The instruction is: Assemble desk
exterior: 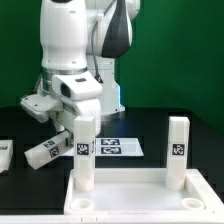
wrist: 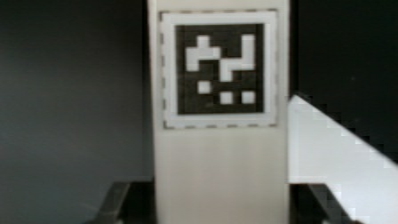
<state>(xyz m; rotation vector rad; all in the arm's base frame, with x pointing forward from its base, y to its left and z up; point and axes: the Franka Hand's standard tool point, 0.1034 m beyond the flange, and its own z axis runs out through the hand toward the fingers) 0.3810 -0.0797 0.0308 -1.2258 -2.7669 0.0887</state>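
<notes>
The desk's white rimmed tabletop [exterior: 140, 200] lies at the front of the exterior view. Two white legs stand upright in its back corners. A third leg is the one that fills the middle of the wrist view as the tagged leg [wrist: 217, 130]. My gripper [exterior: 82, 122] comes down on this leg and is shut on it, with a dark finger [wrist: 128, 205] pressed against either side. The right leg [exterior: 178, 150] stands free. The third leg [exterior: 46, 152] is held tilted just above the black table, on the exterior view's left.
The marker board [exterior: 116, 147] lies flat behind the tabletop, between the two upright legs. Another white part [exterior: 5, 156] shows at the exterior view's left edge. The robot's white base [exterior: 75, 50] rises behind. A white surface [wrist: 334, 145] shows beside the leg in the wrist view.
</notes>
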